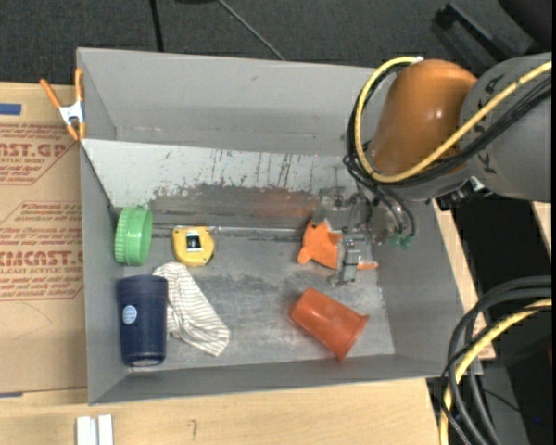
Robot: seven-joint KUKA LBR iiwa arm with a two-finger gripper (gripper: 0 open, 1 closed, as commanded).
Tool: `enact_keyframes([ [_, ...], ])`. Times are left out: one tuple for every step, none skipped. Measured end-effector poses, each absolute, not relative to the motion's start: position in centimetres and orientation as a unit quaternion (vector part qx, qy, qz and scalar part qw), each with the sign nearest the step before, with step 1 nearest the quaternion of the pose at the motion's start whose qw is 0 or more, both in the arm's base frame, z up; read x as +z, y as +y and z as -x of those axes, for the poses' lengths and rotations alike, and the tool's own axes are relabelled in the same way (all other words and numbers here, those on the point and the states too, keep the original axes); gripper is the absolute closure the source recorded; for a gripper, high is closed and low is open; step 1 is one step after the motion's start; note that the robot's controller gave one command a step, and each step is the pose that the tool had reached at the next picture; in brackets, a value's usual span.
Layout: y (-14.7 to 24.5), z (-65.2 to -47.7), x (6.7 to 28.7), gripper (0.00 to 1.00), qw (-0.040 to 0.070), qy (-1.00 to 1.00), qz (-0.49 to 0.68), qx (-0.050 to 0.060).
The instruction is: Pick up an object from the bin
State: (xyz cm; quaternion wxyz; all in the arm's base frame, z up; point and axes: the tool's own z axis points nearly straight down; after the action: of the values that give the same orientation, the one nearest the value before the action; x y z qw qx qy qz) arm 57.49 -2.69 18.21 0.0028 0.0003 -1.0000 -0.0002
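Observation:
My gripper (350, 253) is low in the right half of the bin, under the arm's orange cover. A small orange plastic thing (318, 245) lies right against its left side, and a bit of orange also shows on its right side. I cannot make out whether that thing is in the gripper's hold. An orange cup (328, 322) lies on its side just below the gripper, apart from it.
On the left side of the bin are a green round roll (132, 235), a yellow tape measure (194, 246), a dark blue cup (142, 321) and a striped cloth (192, 308). The arm reaches in over the bin's right wall.

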Motion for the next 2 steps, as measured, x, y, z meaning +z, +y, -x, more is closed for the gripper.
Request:
enact_keyframes([
  [-2.7,-57.7,18.7,0.0,-0.001,-1.0,0.0,0.0],
  [-4.9,-58.6,12.3,0.0,-0.004,-0.999,0.038,-0.001],
])
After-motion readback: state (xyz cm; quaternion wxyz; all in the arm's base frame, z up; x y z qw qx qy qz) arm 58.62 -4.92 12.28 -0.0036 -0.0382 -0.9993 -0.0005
